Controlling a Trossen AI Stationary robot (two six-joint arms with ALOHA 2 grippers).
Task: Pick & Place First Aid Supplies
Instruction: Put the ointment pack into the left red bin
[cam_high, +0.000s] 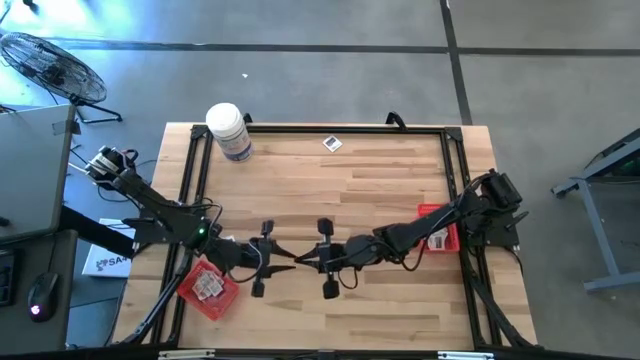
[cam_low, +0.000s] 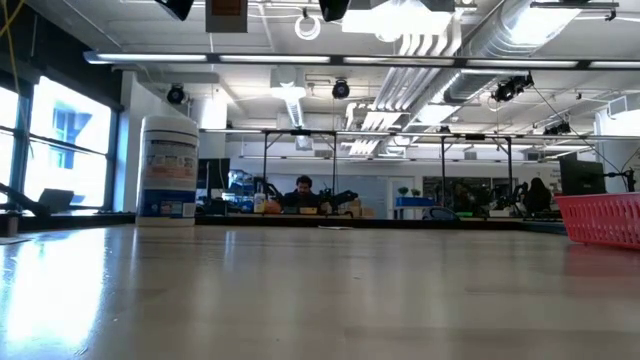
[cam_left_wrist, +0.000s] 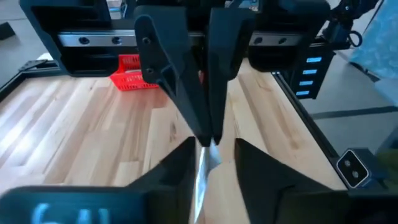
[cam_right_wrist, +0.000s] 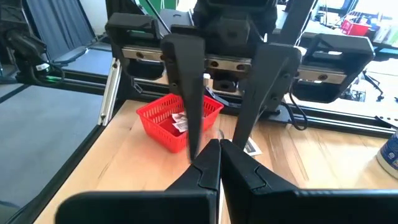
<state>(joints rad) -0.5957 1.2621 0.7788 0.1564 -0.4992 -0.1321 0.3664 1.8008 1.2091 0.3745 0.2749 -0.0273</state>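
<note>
My right jaws (cam_left_wrist: 205, 135), in from 3 o'clock, are clenched on a packet (cam_left_wrist: 202, 177) held edge-on above the counter (cam_high: 340, 190), while my left jaws (cam_left_wrist: 211, 165), from 9 o'clock, stand released astride it.

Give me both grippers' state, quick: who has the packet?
left gripper: jaws open, one on either side of the packet, not clamped on it.
right gripper: jaws shut on the packet's edge.
</note>
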